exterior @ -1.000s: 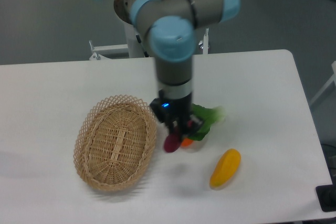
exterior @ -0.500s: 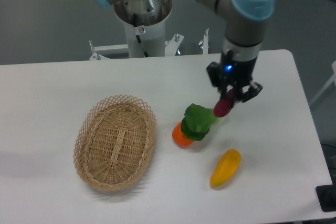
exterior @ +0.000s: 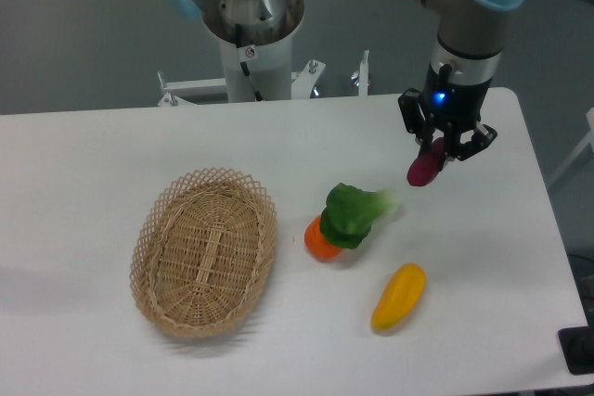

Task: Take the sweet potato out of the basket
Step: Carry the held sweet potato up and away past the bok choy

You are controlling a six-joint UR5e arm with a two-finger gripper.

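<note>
White desk (exterior: pixel 111 155) fills most of the fixed camera's view, grey floor behind it, robot base column (exterior: pixel 252 39) at the far edge. Arm reaches in from upper right and points down over the desk's right side. Tool (exterior: pixel 444 147) hangs above the desk, a small blue light lit on the wrist just above it; fingers pinch the sweet potato (exterior: pixel 425 168), which juts down and to the left from between them, magenta-purple, clear of the surface. Basket (exterior: pixel 206 249) sits well apart to the left, oval, tan wicker with lattice rim, nothing visible inside it. Just right of the basket, a round orange vegetable (exterior: pixel 321 240) rests on the desk with green leaves (exterior: pixel 355 212) lying over its top and spreading to the right. Nearer the front edge, right of centre, a yellow-orange oblong vegetable (exterior: pixel 399 297) lies tilted on the desk, apart from the others. Sweet potato is above and right of the leaves, not touching them. Soft shadow under the basket's near side.
</note>
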